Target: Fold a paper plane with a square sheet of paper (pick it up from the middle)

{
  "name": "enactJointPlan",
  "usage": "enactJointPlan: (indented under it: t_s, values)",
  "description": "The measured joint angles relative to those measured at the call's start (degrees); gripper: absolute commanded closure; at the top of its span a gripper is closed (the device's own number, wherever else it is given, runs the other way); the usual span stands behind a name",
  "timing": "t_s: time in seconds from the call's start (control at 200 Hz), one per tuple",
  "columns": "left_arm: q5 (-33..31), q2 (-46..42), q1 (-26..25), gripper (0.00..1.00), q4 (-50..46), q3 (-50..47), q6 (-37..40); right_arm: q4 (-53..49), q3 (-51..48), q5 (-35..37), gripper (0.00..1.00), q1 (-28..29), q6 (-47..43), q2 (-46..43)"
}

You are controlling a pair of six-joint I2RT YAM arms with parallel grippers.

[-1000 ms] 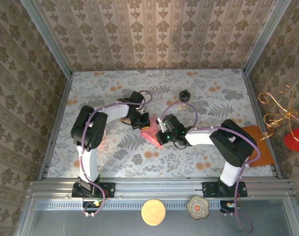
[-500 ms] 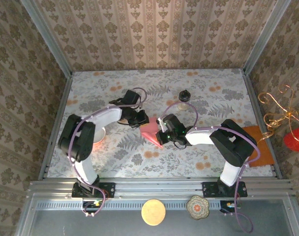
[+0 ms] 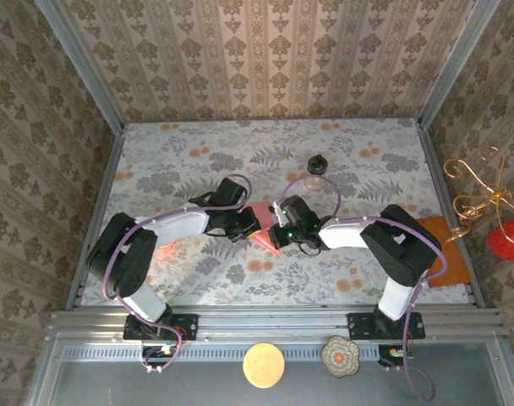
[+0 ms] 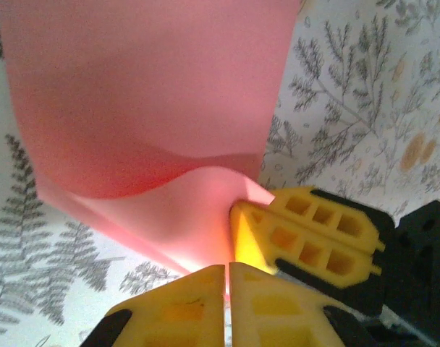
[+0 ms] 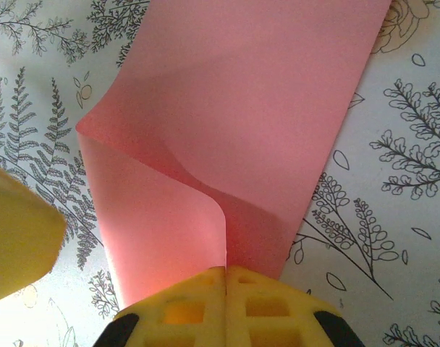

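Left arm has dropped its elbow and raised its gripper a little since a second ago; right arm and paper sit where they were. Your left gripper point(image 3: 248, 226) point(image 4: 227, 271) has its fingers nearly closed, tips against the near edge of the square sheet of paper point(image 3: 262, 239) point(image 4: 155, 108) point(image 5: 242, 94); can't tell if any paper sits between them. Your right gripper point(image 3: 275, 235) point(image 5: 226, 273) is clamped tight on a raised fold of that sheet, which curls up off the table point(image 3: 189, 161) mid-surface. Grippers just beside each other, no slack between. Open room left, far and near of the pair. Small dark-lidded jar point(image 3: 316, 165) stands behind, well apart. Orange sheet point(image 3: 450, 249) lies at the right edge, partly under the right arm. Floral cloth, patterned wallpaper on three sides, metal rail point(image 3: 274, 321) along the near edge
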Motion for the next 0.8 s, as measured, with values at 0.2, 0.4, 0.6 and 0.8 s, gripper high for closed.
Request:
enactJointPlan:
  t_s: [0.2,0.4,0.6,0.8]
  values:
    - [-0.2,2.5,-0.4,0.90,2.0,0.0,-1.9,-0.2,0.2,0.0,1.00,0.0,0.1,0.1]
    - [-0.9,2.5,-0.8,0.90,2.1,-0.1,-3.3,-0.4,0.2,0.0,1.00,-0.1,0.1,0.1]
    - [-1.6,2.5,-0.8,0.90,2.1,-0.5,-4.0,-0.6,0.3,0.0,1.00,-0.1,0.1,0.1]
    - [-2.7,2.5,-0.8,0.90,2.1,-1.4,-4.0,-0.6,0.3,0.0,1.00,-0.1,0.1,0.1]
